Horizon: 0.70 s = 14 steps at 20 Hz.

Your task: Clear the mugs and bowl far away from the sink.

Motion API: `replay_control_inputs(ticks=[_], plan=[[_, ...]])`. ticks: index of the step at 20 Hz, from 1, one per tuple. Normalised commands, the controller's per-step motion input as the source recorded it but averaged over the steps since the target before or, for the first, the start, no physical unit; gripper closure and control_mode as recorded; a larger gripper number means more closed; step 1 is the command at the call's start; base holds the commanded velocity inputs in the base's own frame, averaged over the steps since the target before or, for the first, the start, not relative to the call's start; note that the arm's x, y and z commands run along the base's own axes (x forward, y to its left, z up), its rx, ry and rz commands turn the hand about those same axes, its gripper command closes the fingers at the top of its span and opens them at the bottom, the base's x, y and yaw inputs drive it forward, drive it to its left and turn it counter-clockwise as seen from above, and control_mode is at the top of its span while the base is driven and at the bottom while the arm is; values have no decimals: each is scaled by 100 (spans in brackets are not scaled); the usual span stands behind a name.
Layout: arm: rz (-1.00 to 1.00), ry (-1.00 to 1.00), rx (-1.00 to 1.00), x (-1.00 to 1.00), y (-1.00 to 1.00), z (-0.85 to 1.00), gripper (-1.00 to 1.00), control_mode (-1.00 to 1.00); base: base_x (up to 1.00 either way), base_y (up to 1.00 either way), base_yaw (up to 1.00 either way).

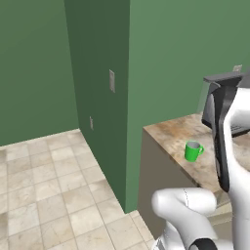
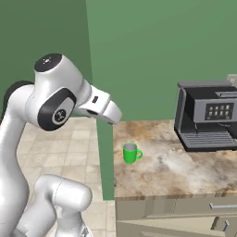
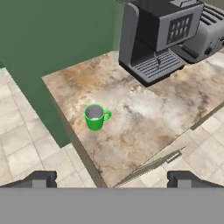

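Above the surface's corner, the hand (image 3: pixel 111 177) is held wide and empty, well apart from the green mug (image 3: pixel 96 117). The mug is set upright on the marbled surface (image 3: pixel 144 118), near its wall-side end, with a coffee machine (image 3: pixel 157 35) beyond. Step judged: retreat; a move away from the mug is called for next.

Left base view: the arm's white link covers most of the coffee machine (image 1: pixel 215 97) at 3 o'clock; only its top and left side show. Countertop (image 1: pixel 166 134) cut off by right edge.

Right base view: coffee machine (image 2: pixel 208 115) clipped at right edge, display icons too small to read.

Hand view: toaster (image 3: pixel 208 33) at 2 o'clock, cut by right edge.
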Motion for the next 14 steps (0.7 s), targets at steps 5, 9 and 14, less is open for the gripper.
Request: replay_control_inputs(ticks=[5, 9, 14], plan=[[28, -1, -4, -17, 41, 0, -100, -100, 0, 0, 0], [23, -7, -1, -17, 37, 0, -100, -100, 0, 0, 0], [6, -9, 4, -6, 23, -1, -100, -100, 0, 0, 0]])
